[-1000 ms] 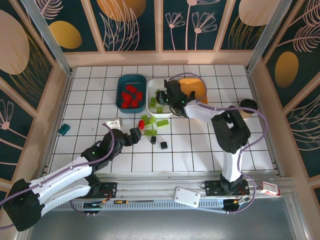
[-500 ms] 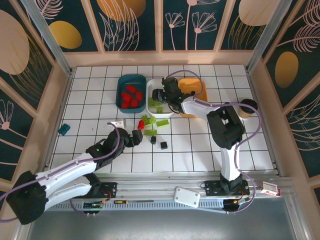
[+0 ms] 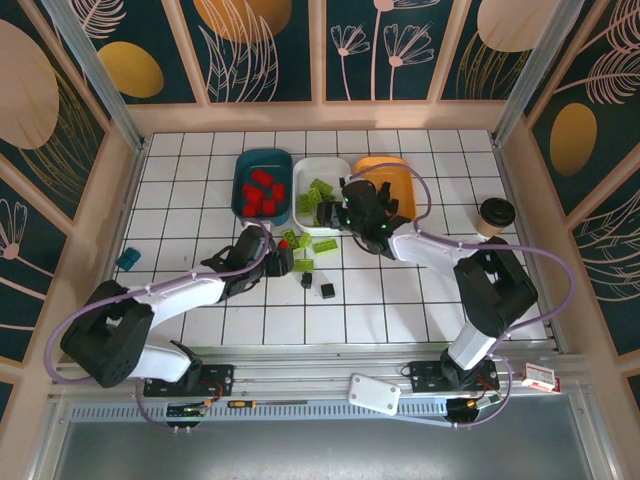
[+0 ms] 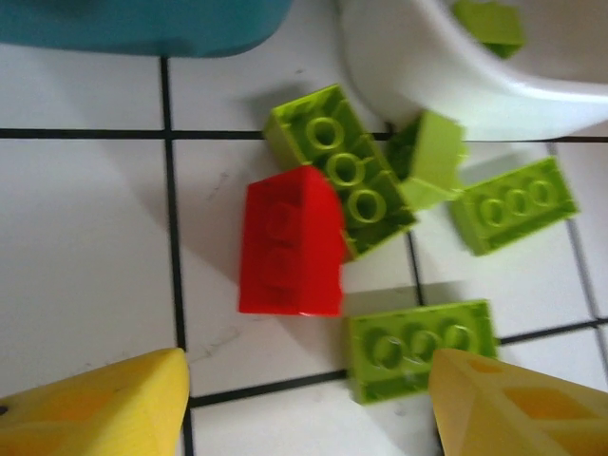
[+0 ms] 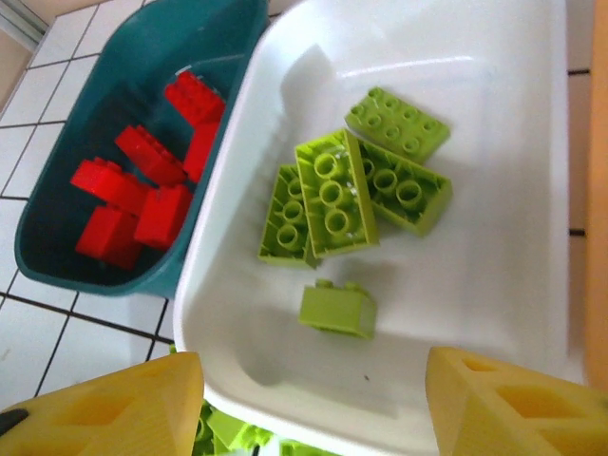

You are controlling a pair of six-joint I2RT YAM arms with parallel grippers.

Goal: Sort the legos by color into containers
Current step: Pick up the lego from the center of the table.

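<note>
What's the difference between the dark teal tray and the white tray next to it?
The dark teal tray holds red bricks, while the white tray holds lime green bricks. In the top view the dark teal tray sits to the left of the white tray, side by side. Both are shallow rounded rectangles of similar size, lying flat on the tiled table.

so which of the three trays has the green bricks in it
The white tray in the middle: green bricks lie in it. The teal tray beside it holds red bricks.
</note>
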